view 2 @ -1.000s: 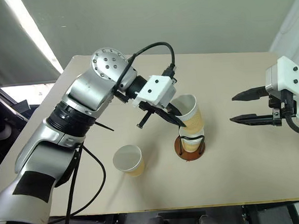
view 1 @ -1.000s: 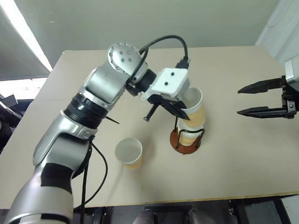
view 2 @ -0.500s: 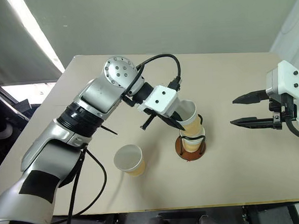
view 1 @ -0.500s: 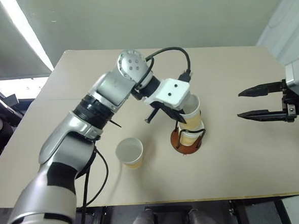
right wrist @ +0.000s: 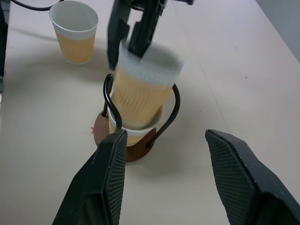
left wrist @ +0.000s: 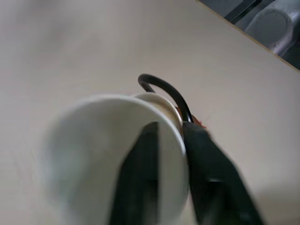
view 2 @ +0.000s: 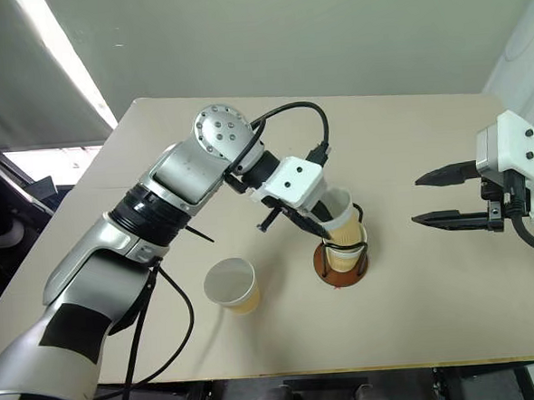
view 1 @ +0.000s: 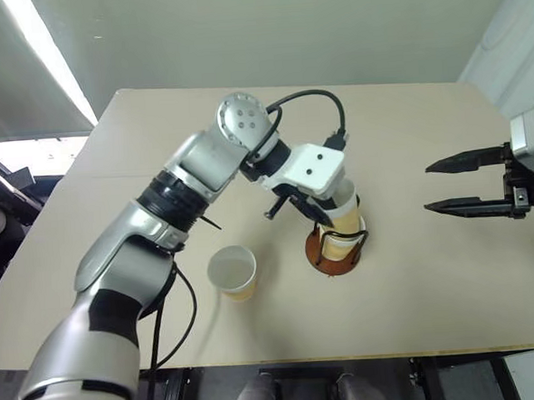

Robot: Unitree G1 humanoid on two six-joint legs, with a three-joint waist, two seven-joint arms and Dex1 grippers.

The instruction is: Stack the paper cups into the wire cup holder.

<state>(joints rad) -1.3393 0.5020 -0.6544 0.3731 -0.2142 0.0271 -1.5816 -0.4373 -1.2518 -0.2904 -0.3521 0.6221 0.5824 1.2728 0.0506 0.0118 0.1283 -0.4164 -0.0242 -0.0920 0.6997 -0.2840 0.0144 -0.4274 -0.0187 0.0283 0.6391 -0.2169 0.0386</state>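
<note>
Right wrist view is showing the holder (right wrist: 123, 149) standing upright on the counter (right wrist: 225, 84), with one cup (right wrist: 136, 129) seated inside its wire loops and a second cup (right wrist: 143, 86) sitting partway into the first, tilted a little. Left tool (view 1: 315, 217) is reaching down over that upper cup from the robot's left. One black finger is sitting inside the cup mouth and the other is lying outside the wall, so the rim is passing between them. In the left wrist view the inner finger (left wrist: 140, 173) is showing against the white inside and the outer finger (left wrist: 211, 173) is lying just beside the rim, next to a wire loop. Whether the fingers are pinching the wall or standing slightly off it cannot be told.

Third cup (view 1: 231, 272) is standing upright and alone on the counter, mouth up, near the holder on the robot's left and closer to the near edge. It is apart from both tools.

Right tool (view 1: 461, 183) is hovering above the counter well to the right of the holder. Its two fingers are spread apart with nothing between them, pointing toward the stack.
</note>
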